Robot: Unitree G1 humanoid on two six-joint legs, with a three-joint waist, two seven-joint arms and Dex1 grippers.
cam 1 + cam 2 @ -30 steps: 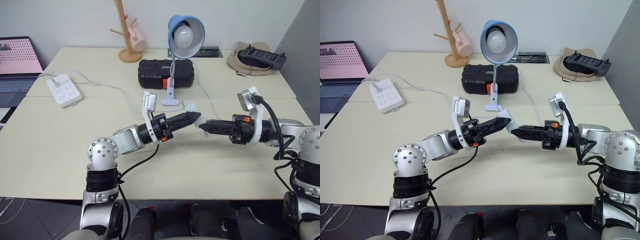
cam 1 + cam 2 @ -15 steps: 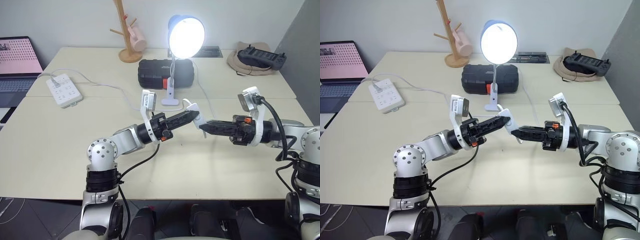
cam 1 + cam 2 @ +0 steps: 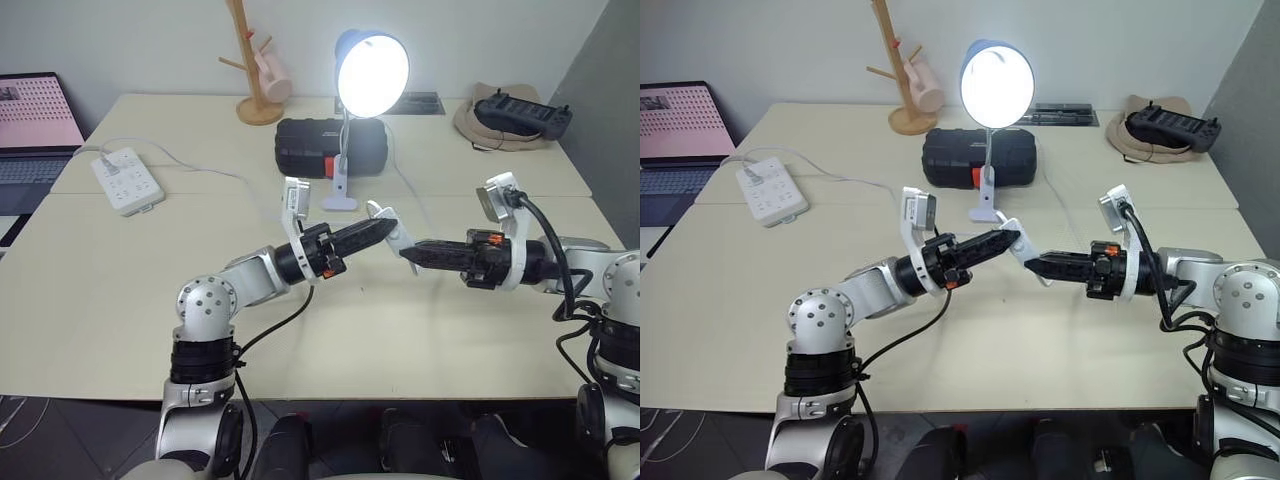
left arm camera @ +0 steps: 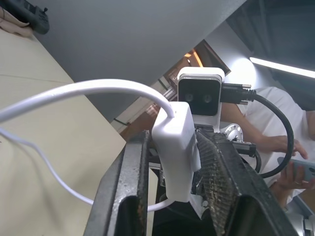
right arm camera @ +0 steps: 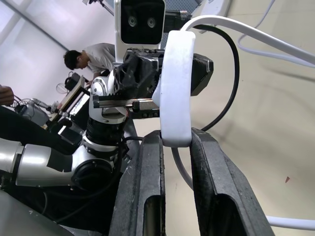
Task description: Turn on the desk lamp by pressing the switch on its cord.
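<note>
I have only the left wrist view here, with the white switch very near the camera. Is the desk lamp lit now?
Observer: Yes, the desk lamp is lit; its bulb glows bright in the head views.
Operator: Does something hold the switch from the other side?
Observer: The right gripper does, with its jaws shut on one end of the switch.
Operator: Where does the lamp stand?
Observer: On the table, beyond the switch, just in front of a black case.
</note>
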